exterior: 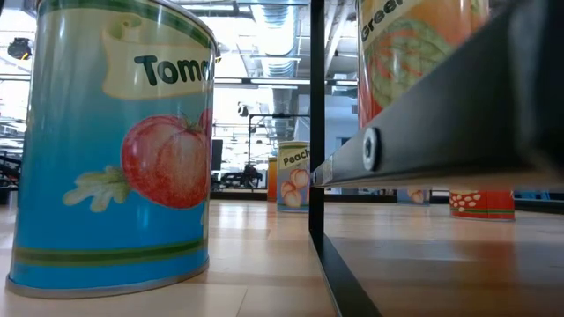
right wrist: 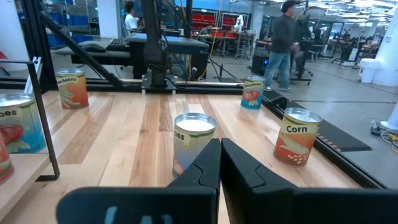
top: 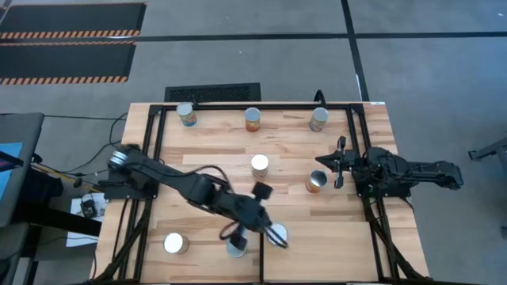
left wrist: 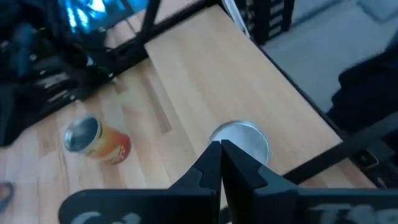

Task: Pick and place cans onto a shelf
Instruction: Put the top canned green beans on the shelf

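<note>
Several cans stand on the wood: three along the far edge, one in the middle, an orange-labelled one, and three near the front. My left gripper is shut, high over the front of the table. It points toward a silver-topped can that stands beside the short black divider bar of the shelf. My right gripper is shut and empty at the table's right side. It points at the middle can, well short of it. My left gripper's shut fingertips overlap the near rim of the silver-topped can in the wrist view, coming from above at a slant. I cannot tell whether they touch it.
Black frame tubing runs along the table's sides and far edge. In the low view a blue tomato can and a black post stand close in front. People show in the room beyond the table. Cables lie off the left edge.
</note>
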`<state>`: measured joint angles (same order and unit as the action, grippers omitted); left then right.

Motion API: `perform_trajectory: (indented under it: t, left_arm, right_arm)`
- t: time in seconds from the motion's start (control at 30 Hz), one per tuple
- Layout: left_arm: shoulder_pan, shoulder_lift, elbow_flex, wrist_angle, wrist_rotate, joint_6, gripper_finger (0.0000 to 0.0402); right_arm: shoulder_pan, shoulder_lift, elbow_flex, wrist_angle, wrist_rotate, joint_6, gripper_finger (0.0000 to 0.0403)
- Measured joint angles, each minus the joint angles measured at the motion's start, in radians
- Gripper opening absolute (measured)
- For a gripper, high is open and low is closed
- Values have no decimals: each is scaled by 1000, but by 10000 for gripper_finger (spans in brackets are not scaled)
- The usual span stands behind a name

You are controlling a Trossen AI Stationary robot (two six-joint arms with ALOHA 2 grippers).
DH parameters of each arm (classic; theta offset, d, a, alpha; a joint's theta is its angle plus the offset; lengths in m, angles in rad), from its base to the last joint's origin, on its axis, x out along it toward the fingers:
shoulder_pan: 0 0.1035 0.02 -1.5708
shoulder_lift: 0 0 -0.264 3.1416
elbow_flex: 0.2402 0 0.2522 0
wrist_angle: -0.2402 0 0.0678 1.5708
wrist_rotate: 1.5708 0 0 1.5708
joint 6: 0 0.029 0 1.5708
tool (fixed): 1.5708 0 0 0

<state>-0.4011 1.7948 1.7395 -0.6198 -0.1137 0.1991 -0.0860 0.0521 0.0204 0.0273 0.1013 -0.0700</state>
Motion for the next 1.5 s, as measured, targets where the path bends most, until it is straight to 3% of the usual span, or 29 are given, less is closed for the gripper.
perform_trajectory:
  t: [0.33, 0.47, 0.63, 0.83, 1.0, 1.3, 1.5]
  left_arm:
    - [-1, -627, -976, 800, -112, -174, 0]
    - [15, -826, -1252, 1007, -164, -188, 0]
    - [64, -1022, -1497, 1198, -176, -203, 0]
    - [130, -1167, -1654, 1280, -187, -209, 0]
    - [174, -1220, -1680, 1273, -182, -208, 0]
    - [217, -1219, -1680, 1258, -180, -224, 0]
    - [227, -1219, -1680, 1251, -180, -226, 0]
  right_arm:
    - [0, 0, 0, 1, 0, 0, 33]
    - [0, 0, -1, 17, 0, 1, 33]
    - [0, 1, -3, 75, 4, 85, 33]
    - [38, 4, 20, 212, -105, 90, 11]
    - [190, 148, 92, 208, 24, 75, 8]
    - [601, 643, 338, 214, 388, 59, 5]
    - [742, 1011, 587, 147, 439, 145, 4]
